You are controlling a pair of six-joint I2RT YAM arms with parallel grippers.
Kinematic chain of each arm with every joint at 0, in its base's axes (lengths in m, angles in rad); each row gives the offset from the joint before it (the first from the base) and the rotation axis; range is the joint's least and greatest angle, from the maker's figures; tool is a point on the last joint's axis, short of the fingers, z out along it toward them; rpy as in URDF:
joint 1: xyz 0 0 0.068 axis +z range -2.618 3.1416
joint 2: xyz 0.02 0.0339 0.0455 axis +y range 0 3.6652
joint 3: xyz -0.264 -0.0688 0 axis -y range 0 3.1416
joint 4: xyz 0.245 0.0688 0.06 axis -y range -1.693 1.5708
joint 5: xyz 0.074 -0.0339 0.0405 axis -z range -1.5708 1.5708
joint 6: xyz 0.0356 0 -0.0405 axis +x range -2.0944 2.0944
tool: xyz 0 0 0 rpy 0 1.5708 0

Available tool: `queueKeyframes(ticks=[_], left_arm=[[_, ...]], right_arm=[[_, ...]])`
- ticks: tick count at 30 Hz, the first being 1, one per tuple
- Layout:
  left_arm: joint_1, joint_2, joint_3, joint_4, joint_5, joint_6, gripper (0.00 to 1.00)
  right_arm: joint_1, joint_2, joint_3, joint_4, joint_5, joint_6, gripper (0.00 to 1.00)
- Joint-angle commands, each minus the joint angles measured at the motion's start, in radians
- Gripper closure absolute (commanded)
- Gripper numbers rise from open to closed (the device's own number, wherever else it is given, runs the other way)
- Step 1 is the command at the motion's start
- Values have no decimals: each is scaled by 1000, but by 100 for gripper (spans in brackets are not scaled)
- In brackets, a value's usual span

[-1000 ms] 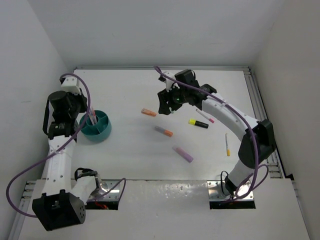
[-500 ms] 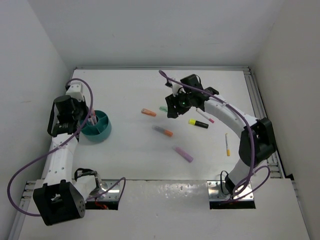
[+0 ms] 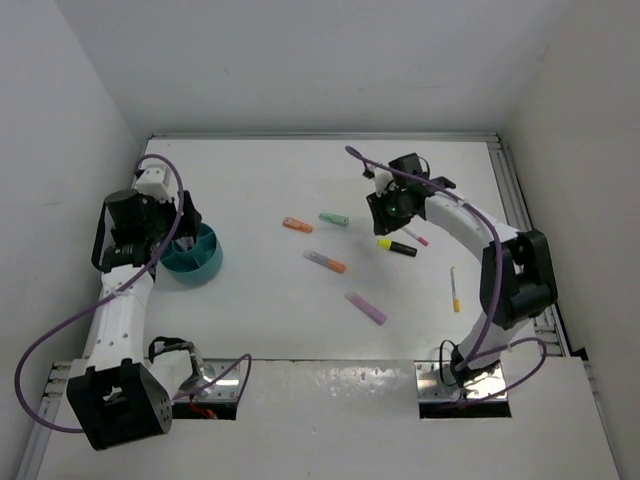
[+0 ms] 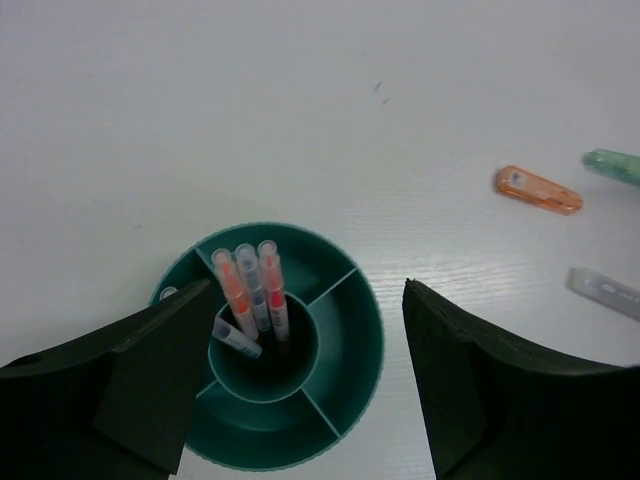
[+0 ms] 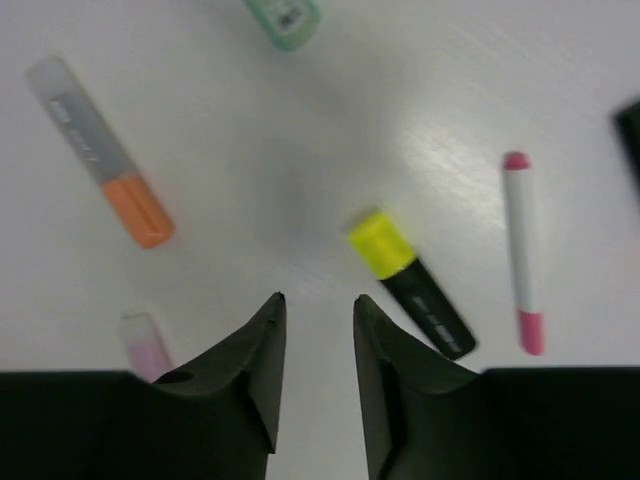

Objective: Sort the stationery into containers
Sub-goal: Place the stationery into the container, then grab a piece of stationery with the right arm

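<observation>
Standing upright in the round central well of the teal-blue round plastic bowl (image 4: 352, 335), three slender pens (image 4: 250, 290) with clear caps and orange-red bands are seen, and a shorter clear-capped piece (image 4: 236, 340) leans against them. The bowl's outer ring is split by thin radial dividers into curved compartments, and its walls are smooth and glossy. It is set near the left edge of the matte white desk (image 3: 260, 310).

The bowl is straddled from above by the left end effector (image 4: 308, 285), whose dark, angular fingers are spread wide and grip nothing.

More stationery is scattered flat across the middle of the desk, each piece apart from the others:
- a stubby orange pen (image 3: 297, 224)
- a mint green marker (image 3: 334, 219)
- a grey-barrelled marker with an orange cap (image 5: 100, 150)
- a pale purple marker (image 3: 366, 307)
- a thin white pen with a yellow end (image 3: 454, 289)

The right end effector (image 5: 318, 300) is held over a chunky black highlighter with a yellow cap (image 5: 410, 285). Its fingers are drawn close with a narrow gap, and nothing is pinched. A thin white pen with pink ends (image 5: 522, 250) lies just beside the highlighter.
</observation>
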Motion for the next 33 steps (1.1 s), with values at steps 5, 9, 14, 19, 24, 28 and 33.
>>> queueKeyframes(ticks=[5, 9, 14, 19, 24, 28, 33], left_arm=[[7, -22, 114, 25, 190, -42, 19], [0, -11, 122, 43, 217, -54, 19], [0, 1, 131, 52, 217, -51, 18], [-7, 18, 139, 54, 220, -59, 18], [-12, 35, 136, 58, 214, -68, 18], [-15, 36, 136, 60, 214, -68, 18], [-16, 36, 139, 58, 217, -56, 19]], right_arm=[[-125, 207, 312, -152, 41, -237, 76], [-159, 307, 352, -190, 62, -286, 77], [-194, 363, 352, -178, 77, -323, 77], [-222, 422, 372, -179, 82, -336, 75], [-233, 462, 382, -184, 77, -361, 74], [-234, 488, 379, -190, 81, -372, 75], [-222, 492, 350, -190, 97, -381, 85]])
